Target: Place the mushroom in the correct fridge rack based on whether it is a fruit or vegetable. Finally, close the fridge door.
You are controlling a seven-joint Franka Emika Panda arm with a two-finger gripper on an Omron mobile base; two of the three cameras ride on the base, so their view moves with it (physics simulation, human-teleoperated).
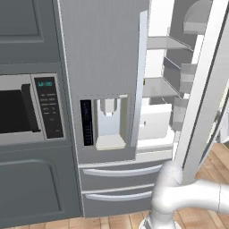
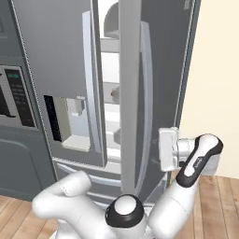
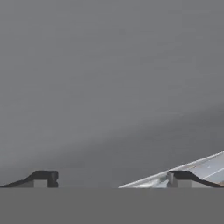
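The fridge door (image 2: pixel 154 93) is partly open. In the right base view it stands edge-on, with its long silver handle (image 2: pixel 147 102) facing the robot's hand. The gripper (image 3: pixel 113 178) is right up against the grey outside face of this door, near the bottom of the handle. In the hand view the two dark fingertips (image 3: pixel 43 178) sit wide apart with nothing between them, and the grey door is very close in front. A thin silver strip crosses the lower right corner there.

In the left base view the open door (image 1: pixel 201 98) leans across the right side, and grey bins (image 1: pixel 181 67) hang on its inner side. Behind it are the white shelves (image 1: pixel 159 87) of the fridge.

The other door (image 1: pixel 100 53) is shut. It has a water dispenser (image 1: pixel 108 120) in it. Below are two wide drawer fronts (image 1: pixel 118 171). A microwave (image 1: pixel 27 107) sits in the grey cabinets to the left. The floor (image 2: pixel 219 205) is wood.

I cannot see the mushroom in any picture.
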